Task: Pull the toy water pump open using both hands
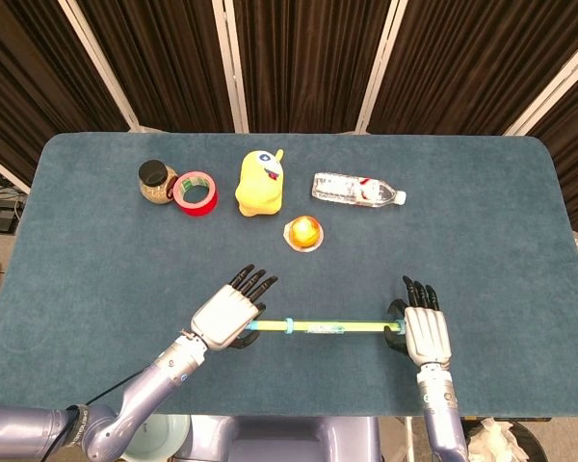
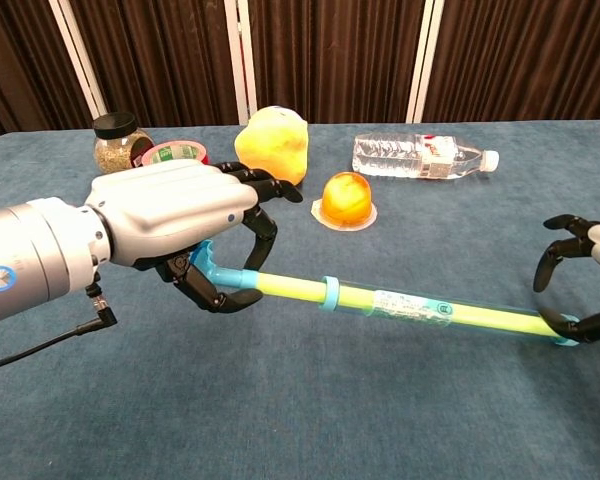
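Note:
The toy water pump [image 1: 318,327] is a long yellow-green tube with blue ends, lying left to right near the table's front edge. My left hand [image 1: 226,316] grips its blue handle end, fingers curled around it [image 2: 175,225], and holds that end slightly off the cloth. My right hand [image 1: 419,332] sits over the other end. In the chest view its fingers [image 2: 555,250] arch above the blue end cap and its thumb lies beside the cap, with a gap still showing. The pump's tube [image 2: 410,305] slopes down toward the right hand [image 2: 585,285].
Across the table's far half stand a jar [image 1: 155,182], a red tape roll [image 1: 196,192], a yellow plush toy [image 1: 260,183], a lying water bottle [image 1: 358,190] and an orange jelly cup [image 1: 304,233]. The table's front edge [image 1: 308,409] runs just behind both hands.

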Tool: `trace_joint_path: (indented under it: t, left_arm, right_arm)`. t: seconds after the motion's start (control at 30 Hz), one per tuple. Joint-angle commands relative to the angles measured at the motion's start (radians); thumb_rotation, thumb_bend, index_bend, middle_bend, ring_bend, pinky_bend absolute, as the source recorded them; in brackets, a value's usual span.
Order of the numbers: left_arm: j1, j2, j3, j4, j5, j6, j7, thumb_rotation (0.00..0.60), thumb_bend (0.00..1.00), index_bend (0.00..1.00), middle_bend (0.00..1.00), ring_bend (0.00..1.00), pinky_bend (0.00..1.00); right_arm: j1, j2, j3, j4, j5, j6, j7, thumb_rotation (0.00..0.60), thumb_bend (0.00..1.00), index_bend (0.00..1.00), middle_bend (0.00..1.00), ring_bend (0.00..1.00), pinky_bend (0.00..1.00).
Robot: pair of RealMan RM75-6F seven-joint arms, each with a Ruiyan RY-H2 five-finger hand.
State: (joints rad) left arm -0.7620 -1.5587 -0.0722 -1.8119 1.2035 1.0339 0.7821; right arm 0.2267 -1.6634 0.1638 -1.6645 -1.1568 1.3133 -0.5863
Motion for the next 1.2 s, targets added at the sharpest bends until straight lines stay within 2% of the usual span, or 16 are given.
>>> trace_joint_path:
  t: [0.03,0.43,0.83,1.2]
  left_arm:
    - [-0.002,-0.001,-0.001,0.001,-0.001,0.001,0.001,0.6,0.39,0.6,0.05,0.0,0.01]
    - [-0.007,-0.007,0.002,-0.001,-0.004,0.012,0.003,0.6,0.39,0.6,0.05,0.0,0.01]
    - [-0.019,-0.007,0.002,-0.005,-0.012,0.012,0.013,0.6,0.39,0.6,0.05,0.0,0.01]
    - [-0.024,-0.008,0.001,-0.003,-0.017,0.017,0.012,0.6,0.39,0.6,0.05,0.0,0.01]
  right_arm:
    - [-0.001,0.004,-0.008,0.002,0.004,0.001,-0.004,0.6,0.42,0.44,0.07,0.01,0.0]
    - [-0.003,0.02,-0.022,-0.003,0.01,0.014,0.015,0.6,0.42,0.44,0.07,0.0,0.0]
    - [0.001,-0.005,-0.04,0.041,0.037,0.005,0.019,0.6,0.42,0.44,0.07,0.01,0.0]
    - [0.003,-0.016,-0.043,0.065,0.057,0.0,0.028,0.6,0.42,0.38,0.06,0.01,0.0]
